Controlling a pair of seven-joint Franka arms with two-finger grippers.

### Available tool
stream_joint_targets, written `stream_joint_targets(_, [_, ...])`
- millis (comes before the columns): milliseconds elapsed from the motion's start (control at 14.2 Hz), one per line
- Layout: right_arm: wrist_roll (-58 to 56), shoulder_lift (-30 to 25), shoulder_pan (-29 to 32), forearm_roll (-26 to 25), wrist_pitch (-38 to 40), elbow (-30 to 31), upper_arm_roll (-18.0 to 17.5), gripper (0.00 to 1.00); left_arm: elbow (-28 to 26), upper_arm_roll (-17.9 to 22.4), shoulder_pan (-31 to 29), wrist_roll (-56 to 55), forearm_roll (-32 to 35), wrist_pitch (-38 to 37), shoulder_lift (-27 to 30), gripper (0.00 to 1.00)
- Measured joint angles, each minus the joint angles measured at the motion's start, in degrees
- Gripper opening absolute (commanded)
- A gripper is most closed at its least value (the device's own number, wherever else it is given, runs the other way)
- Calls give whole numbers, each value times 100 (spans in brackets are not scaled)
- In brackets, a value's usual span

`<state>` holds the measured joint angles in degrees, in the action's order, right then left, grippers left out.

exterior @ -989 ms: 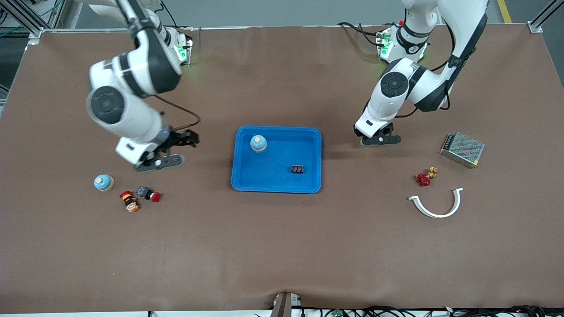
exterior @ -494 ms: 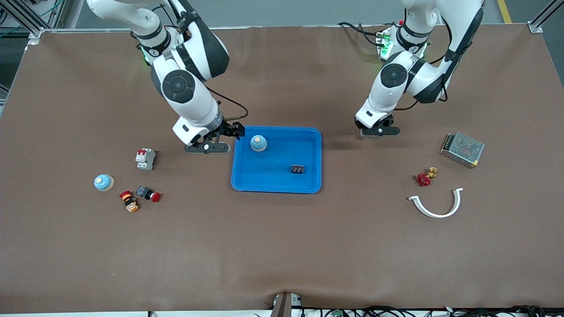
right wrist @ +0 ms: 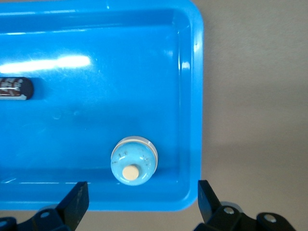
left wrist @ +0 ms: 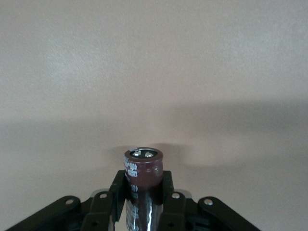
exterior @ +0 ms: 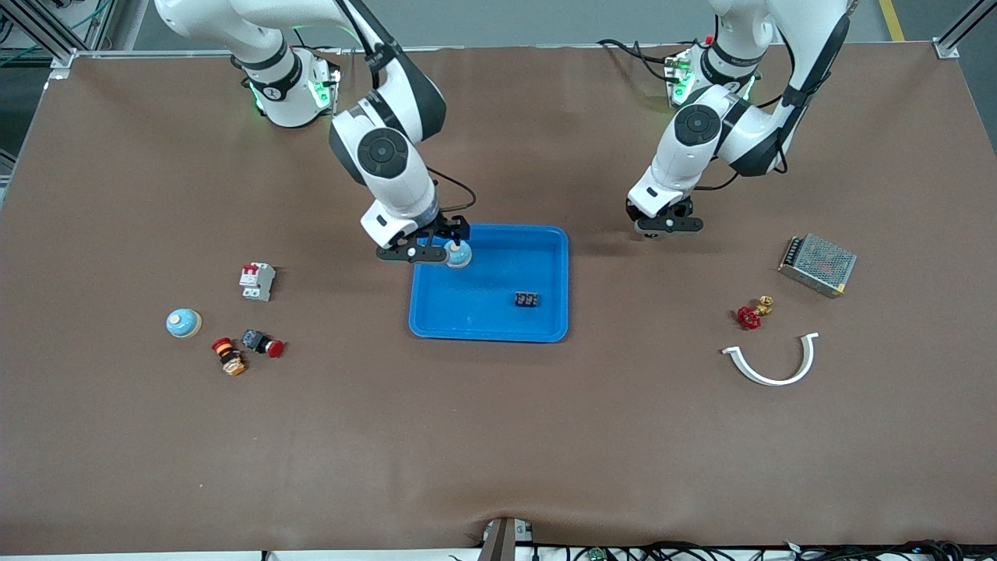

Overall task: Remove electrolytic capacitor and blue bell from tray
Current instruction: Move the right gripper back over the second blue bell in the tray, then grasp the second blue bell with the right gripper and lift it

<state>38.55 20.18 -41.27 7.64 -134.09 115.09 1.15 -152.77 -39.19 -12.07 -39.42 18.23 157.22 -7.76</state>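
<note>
Progress: about halfway, by my reading; one of the two parts is out of the tray (exterior: 489, 321), the other is not.
Electrolytic capacitor (left wrist: 143, 166): brown can, upright, clamped between the jaws of the left gripper (exterior: 668, 226). It is clear of the tray, but not set down as far as the left wrist view shows.
Left gripper position: over bare brown table (exterior: 498, 436), off the tray's rim toward the left arm's end. Height above the table cannot be told.
Blue bell (right wrist: 134, 160): sits in the tray, in the corner toward the right arm's base, close to the rim.
Right gripper (right wrist: 140, 187): jaws wide apart, nothing in them, over that corner of the tray. The right wrist view shows the bell between the two fingers but not touched.
Also in tray: small dark part (exterior: 526, 299), identity unclear; not counted as a task item.
Outside tray: second blue bell (exterior: 184, 322), breaker (exterior: 257, 280) and two red push-buttons (exterior: 262, 343) toward the right arm's end; metal box (exterior: 817, 265), red valve (exterior: 749, 315) and white curved piece (exterior: 771, 362) toward the left arm's end.
Remaining (judgement): set the capacitor down on the table; close on the bell, lift it over the rim, place it outside.
Risk: the bell's domed top may slip from a high grip.
</note>
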Motion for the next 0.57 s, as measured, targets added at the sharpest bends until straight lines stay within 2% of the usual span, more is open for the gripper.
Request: stream_joint_targets(565, [18,467,-225,0,-413,0,1,100,-142,-1,-134,153,0,115,-3,0])
